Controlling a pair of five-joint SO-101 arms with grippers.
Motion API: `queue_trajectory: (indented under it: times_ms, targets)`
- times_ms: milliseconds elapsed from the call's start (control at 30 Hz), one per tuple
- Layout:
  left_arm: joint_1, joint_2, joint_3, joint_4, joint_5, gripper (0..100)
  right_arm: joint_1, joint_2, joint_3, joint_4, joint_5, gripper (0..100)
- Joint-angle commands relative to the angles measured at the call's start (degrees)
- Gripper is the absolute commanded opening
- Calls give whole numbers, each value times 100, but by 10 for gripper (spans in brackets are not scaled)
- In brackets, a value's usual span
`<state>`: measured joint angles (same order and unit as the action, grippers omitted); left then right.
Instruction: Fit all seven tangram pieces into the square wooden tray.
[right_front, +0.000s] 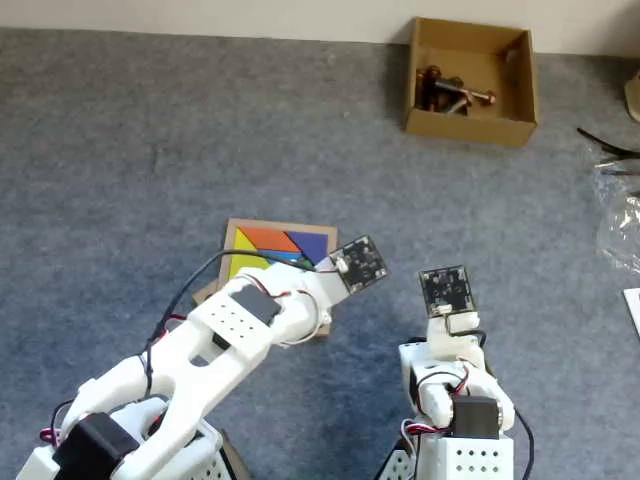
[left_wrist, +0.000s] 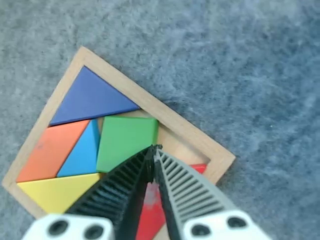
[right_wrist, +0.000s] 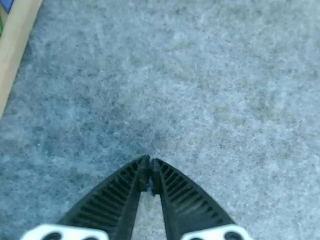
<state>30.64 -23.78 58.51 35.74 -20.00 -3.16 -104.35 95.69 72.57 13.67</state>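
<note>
Square wooden tray (left_wrist: 177, 122) near the middle of the table (right_front: 120, 150), turned slightly askew, near part covered by the left arm (right_front: 230, 330). Holds, lying flat and edge to edge: blue triangle (left_wrist: 90, 97) along one rim, orange parallelogram (left_wrist: 50, 150) and light-blue triangle (left_wrist: 82, 152) side by side next to it, green square (left_wrist: 127, 142) touching the light-blue triangle, yellow triangle (left_wrist: 55, 192) along another rim, red piece (left_wrist: 150, 220) partly hidden. Leaves a strip of bare tray floor (left_wrist: 173, 145) between green square and rim.

Left gripper (left_wrist: 152, 149) above the tray, over the green square's corner; fingers (left_wrist: 125, 185) pressed together at the tips, gripping nothing. Cannot tell whether touching the square or just over it.

Right gripper (right_wrist: 150, 165) just right of the tray, over bare cloth; fingers (right_wrist: 120, 200) likewise closed tip to tip and empty.

Grey, felt-like covering all over the table; pale strip (right_front: 200, 20) along the far edge. Open cardboard box (right_front: 470, 122) far right, with small brownish things inside, too small to tell. Clear plastic bag (right_front: 622, 230) and dark cables (right_front: 605, 150) at the right edge.

Wide open grey to the left of the tray and beyond it; narrower gap between tray and right arm (right_front: 450, 400).
</note>
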Motion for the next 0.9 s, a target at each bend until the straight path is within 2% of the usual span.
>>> queue_trajectory:
  times_ms: [0,133,400,533,633,867]
  targets:
    - [-92,-13,-48,-105,0,17,-75,-31,567,-127,-44,5]
    - [-119,620,-251,-369,0,17,-75,-31,567,-127,-44,5]
    - [-154,1314,-769,-387,-26,17,-75,-31,567,-127,-44,5]
    - [-488,1481,-989,-413,-26,17,-75,-31,567,-127,-44,5]
    - [-655,1710,-1007,-782,-26,17,-75,-31,567,-127,-44,5]
    - [-505,1895,-1007,-941,-18,17,-75,-31,567,-127,-44,5]
